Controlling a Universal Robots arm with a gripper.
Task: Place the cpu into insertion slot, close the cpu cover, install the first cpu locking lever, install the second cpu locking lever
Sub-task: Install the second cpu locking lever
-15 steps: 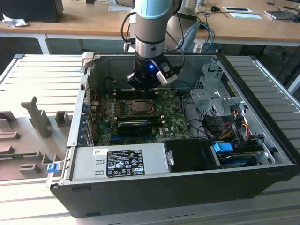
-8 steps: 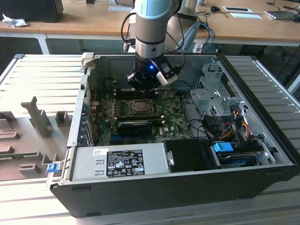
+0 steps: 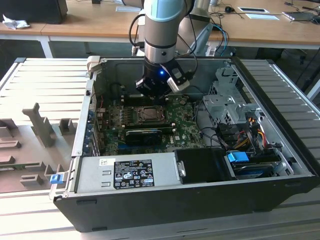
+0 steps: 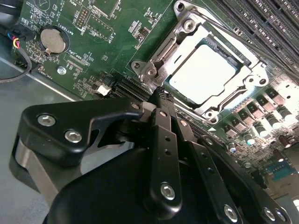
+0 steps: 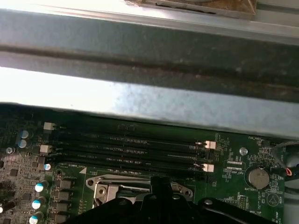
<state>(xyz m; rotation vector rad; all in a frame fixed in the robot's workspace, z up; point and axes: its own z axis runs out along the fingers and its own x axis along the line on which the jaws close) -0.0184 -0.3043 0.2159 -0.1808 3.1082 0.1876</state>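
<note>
Lying flat in insertion slot (image 4: 219,77), cpu (image 4: 202,73), cover (image 4: 175,44) closed, pincer (image 4: 161,95) beside

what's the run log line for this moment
stage: cpu seated in insertion slot | cpu cover down over it | hand closed, tip at cover edge | holding: nothing seen

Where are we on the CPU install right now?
In the second wrist view the cpu sits in the insertion slot and the cpu cover lies closed around it. The gripper, fingers together and holding nothing, is at the socket's edge. I cannot tell whether either locking lever is latched.
</note>
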